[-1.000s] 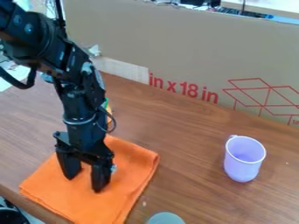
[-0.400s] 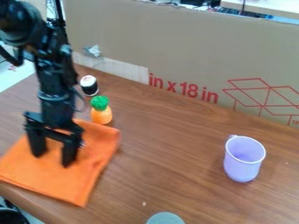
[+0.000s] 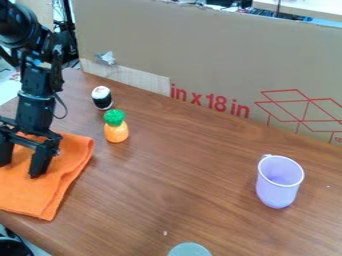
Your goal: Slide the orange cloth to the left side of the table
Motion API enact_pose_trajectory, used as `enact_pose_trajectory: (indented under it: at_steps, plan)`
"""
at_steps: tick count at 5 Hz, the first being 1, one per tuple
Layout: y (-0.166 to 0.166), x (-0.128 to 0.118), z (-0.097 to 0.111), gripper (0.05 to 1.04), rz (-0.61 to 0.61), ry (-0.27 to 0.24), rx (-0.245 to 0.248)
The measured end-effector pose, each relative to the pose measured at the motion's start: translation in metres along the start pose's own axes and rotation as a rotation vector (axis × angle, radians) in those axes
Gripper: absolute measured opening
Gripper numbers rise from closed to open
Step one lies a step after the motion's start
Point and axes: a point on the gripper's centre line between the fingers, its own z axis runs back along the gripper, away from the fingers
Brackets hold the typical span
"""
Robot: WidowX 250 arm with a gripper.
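At the left edge of the camera view, the black gripper points down onto an orange cloth, its two fingers apart and their tips against the fabric. The cloth lies folded flat at the table's left side, partly hidden behind the gripper. To the right of the gripper and beyond the cloth stands a toy pineapple with a green top. Behind it is a small black and white sushi-like toy.
A lavender cup stands upright on the right of the wooden table. A greyish round object shows at the bottom edge. A large cardboard panel borders the table's back.
The gripper has moved left, and the orange cloth has slid left along with it. The pineapple and the sushi-like toy, formerly behind the arm, have come into plain view.
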Motion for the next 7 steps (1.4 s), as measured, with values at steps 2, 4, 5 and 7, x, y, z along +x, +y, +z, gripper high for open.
enact_pose_trajectory:
  at_steps: [2, 4, 5, 7]
  plan:
    - [0.012, 0.005, 0.001, 1.001, -0.099, -0.044, -0.016]
    - [0.006, -0.024, 0.058, 1.001, -0.184, -0.358, -0.11]
    - [0.003, -0.044, 0.082, 1.001, -0.173, -0.406, -0.118]
    - [-0.053, -0.07, 0.114, 1.001, -0.272, -0.389, -0.114]
